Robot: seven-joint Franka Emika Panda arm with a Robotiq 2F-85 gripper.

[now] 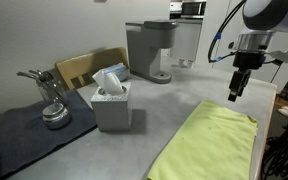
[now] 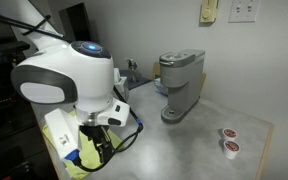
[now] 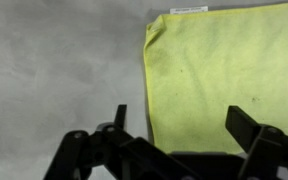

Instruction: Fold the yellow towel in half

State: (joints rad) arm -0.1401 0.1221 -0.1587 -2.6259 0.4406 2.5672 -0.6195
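The yellow towel lies flat on the grey counter, a pale yellow-green cloth reaching to the near edge. In the wrist view the towel fills the right half, its left edge and a white label at the top showing. My gripper hangs above the towel's far end, clear of it. In the wrist view my gripper is open and empty, its fingers spread over the towel's left part. In an exterior view part of the towel shows behind the arm.
A tissue box stands left of the towel. A grey coffee machine stands at the back, also seen in an exterior view. A glass with metal utensils and a small jar stand on a dark mat. Two coffee pods sit on the counter.
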